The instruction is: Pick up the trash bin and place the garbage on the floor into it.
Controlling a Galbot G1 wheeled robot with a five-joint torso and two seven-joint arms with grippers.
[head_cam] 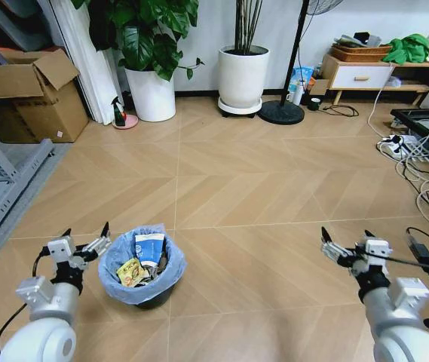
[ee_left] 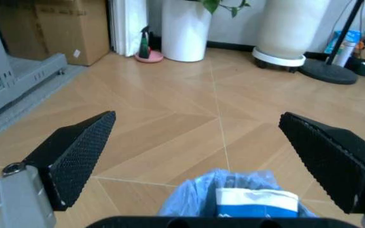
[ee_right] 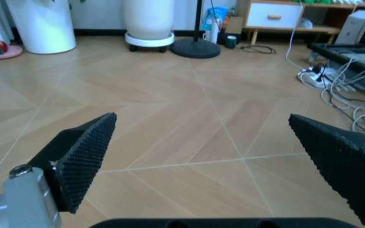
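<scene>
The trash bin point(head_cam: 142, 269) stands on the floor point(head_cam: 259, 196) right in front of the robot, a little to its left, with its light blue bag folded over the rim. Garbage is already inside: a blue-and-white packet point(head_cam: 149, 247) stands upright in the middle, a yellow wrapper point(head_cam: 130, 271) lies against it, and there may be darker pieces underneath, though they are too shadowed to name.

The left gripper point(head_cam: 86, 245) hovers just beside the bin's left rim, its fingers spread apart and holding nothing; in the left wrist view the bag and the packet point(ee_left: 256, 202) show low between the two black pads point(ee_left: 74, 154). The right gripper point(head_cam: 347, 247) hangs well apart from the bin on the robot's right, also spread wide and empty, above bare boards.

The wood that shows between the bin and the far wall carries no loose litter. What lies at the edges, a cardboard box point(head_cam: 29, 94), white plant pots point(head_cam: 243, 75) and cables point(head_cam: 425, 185), does not belong to the job.

Judged from this, the collecting looks essentially done: the litter is in the bin, the bin is set down, and nothing visible is left to pick up.
</scene>
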